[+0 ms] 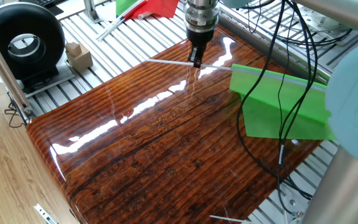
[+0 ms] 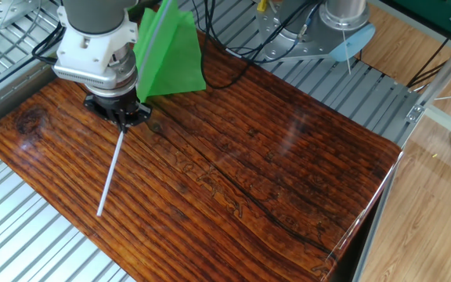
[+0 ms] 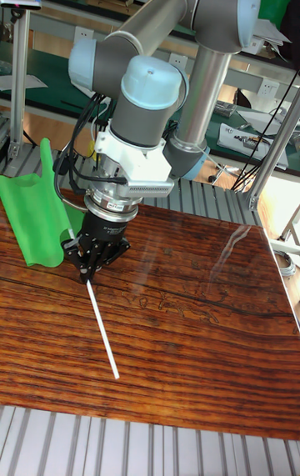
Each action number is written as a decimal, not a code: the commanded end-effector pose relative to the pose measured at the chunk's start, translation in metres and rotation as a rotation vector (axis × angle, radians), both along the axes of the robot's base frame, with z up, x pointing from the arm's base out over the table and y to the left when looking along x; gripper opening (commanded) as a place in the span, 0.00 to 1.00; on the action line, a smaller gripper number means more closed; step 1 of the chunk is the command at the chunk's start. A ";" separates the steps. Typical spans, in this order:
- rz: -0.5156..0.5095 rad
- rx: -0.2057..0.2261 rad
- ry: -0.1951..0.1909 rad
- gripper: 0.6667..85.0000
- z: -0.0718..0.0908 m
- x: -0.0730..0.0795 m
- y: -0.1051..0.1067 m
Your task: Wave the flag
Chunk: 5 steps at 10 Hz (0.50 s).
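Right now the flag is hanging in the air above the bench, its thin grey-white rod passing through the gripper so that the bare length is sticking out on one side and the bright green cloth is drooping on the other. The jaws are pinching the rod partway along it, pointing straight down, with the fingertips hovering well above the glossy wood near one long edge of the bench. In the tall fixed view the rod is slanting down from the gripper toward the front edge, while the cloth is sagging beside the wrist over the far left corner. The bench top, a dark striped wood panel, is reflecting bright streaks of light and is lying on a ribbed metal frame. Beyond that edge a red-and-green cloth is lying on the slats, with a small wooden block and a round black fan housing nearby. Black cables are dangling in front of the green cloth in one fixed view, and pale wood flooring is showing past the bench's end.
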<state>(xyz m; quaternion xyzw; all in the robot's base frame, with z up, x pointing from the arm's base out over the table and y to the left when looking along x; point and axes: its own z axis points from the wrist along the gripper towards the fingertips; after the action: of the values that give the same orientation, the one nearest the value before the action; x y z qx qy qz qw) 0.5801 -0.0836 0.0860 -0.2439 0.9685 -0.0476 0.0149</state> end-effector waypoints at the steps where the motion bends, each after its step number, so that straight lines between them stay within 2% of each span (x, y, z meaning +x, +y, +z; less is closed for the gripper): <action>1: -0.005 0.015 -0.005 0.00 0.000 0.002 0.002; 5: -0.007 0.024 -0.004 0.00 0.001 0.001 0.004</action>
<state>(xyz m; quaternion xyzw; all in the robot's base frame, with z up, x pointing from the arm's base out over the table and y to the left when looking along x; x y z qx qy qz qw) 0.5805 -0.0820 0.0855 -0.2436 0.9687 -0.0437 0.0161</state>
